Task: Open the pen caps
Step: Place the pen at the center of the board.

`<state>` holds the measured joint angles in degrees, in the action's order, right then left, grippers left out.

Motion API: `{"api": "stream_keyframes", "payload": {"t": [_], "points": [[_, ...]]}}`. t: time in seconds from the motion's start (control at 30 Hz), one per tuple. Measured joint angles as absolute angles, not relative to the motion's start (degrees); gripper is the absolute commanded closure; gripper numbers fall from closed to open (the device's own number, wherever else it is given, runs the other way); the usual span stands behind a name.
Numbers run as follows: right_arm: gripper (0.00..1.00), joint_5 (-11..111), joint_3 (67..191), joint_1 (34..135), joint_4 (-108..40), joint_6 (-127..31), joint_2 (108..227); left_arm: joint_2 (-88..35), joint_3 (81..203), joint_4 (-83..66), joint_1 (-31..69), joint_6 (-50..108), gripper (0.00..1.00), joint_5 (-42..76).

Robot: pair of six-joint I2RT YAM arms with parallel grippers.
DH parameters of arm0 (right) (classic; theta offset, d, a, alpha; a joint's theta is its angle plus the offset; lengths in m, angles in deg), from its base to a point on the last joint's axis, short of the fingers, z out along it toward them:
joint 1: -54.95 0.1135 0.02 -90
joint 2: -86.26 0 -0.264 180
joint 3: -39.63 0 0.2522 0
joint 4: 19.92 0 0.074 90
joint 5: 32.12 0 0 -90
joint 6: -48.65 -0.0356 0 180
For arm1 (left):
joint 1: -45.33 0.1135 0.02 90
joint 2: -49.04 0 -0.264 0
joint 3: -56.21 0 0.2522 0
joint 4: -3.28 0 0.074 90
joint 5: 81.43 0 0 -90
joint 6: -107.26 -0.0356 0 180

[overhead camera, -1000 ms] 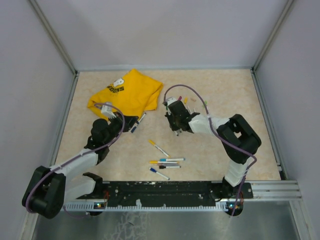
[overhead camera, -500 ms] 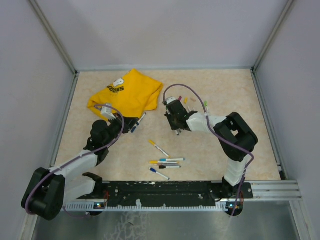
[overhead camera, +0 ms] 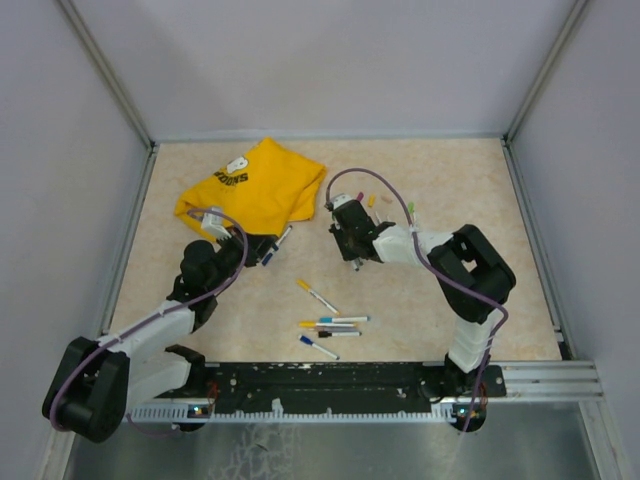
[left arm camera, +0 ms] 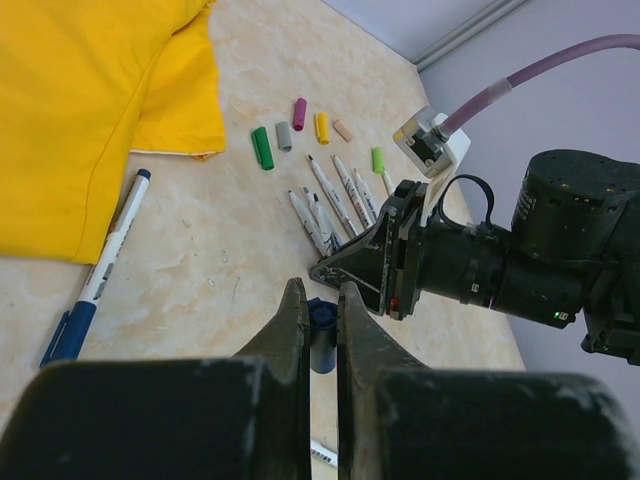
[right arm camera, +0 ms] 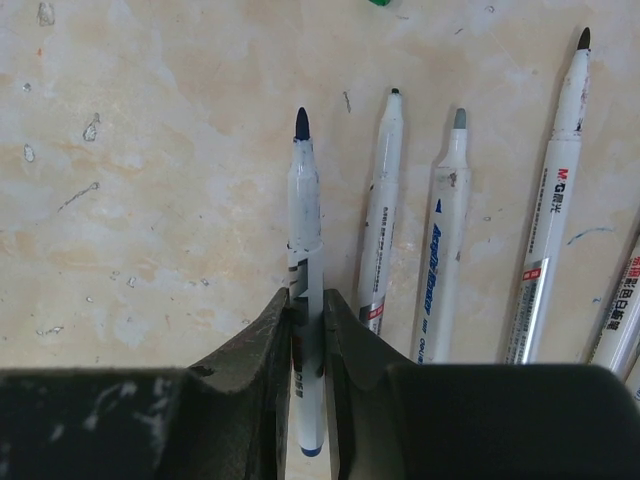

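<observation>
Left gripper [left arm camera: 320,290]: fingers together, nipping a blue cap [left arm camera: 321,342] at their tips.
Right gripper [right arm camera: 307,300]: fingers close on both sides of a blue pen [right arm camera: 303,190], which has no cap; clamped or loose, I cannot tell.
Beside right fingers: uncapped pens [right arm camera: 381,220] in a row.
Beyond left fingers: loose caps [left arm camera: 263,147], yellow T-shirt [left arm camera: 80,100].

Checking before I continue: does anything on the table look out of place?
Yes: a crumpled yellow fabric T-shirt lies at the far left, unrelated to the job, and a capped blue-and-white marker pen lies close beside its edge, apart from the others and easy to miss.

Table [overhead camera: 450,180]: beige, mottled.
T-shirt [overhead camera: 255,190]: laid rear left.
Pens [overhead camera: 340,320]: laid front centre.
Pen caps [left arm camera: 262,147]: laid beside T-shirt.
</observation>
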<state>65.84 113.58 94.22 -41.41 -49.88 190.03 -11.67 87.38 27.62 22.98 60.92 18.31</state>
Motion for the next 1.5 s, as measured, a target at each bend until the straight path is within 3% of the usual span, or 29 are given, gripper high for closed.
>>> {"api": "stream_keyframes", "payload": {"t": [0.63, 1.13, 1.5], "points": [[0.75, 63.9, 113.8, 94.2, -42.6, -47.9, 188.9, -11.5, 87.4, 27.5, 23.0, 61.0, 1.0, 19.3], [0.73, 59.7, 113.8, 94.2, -44.1, -42.2, 178.3, -15.5, 88.5, 28.1, 23.0, 60.4, 1.0, 24.3], [0.72, 44.2, 113.8, 87.0, -47.9, -35.1, 172.3, -25.6, 97.4, 24.2, 19.9, 55.0, 1.0, 26.0]]}}
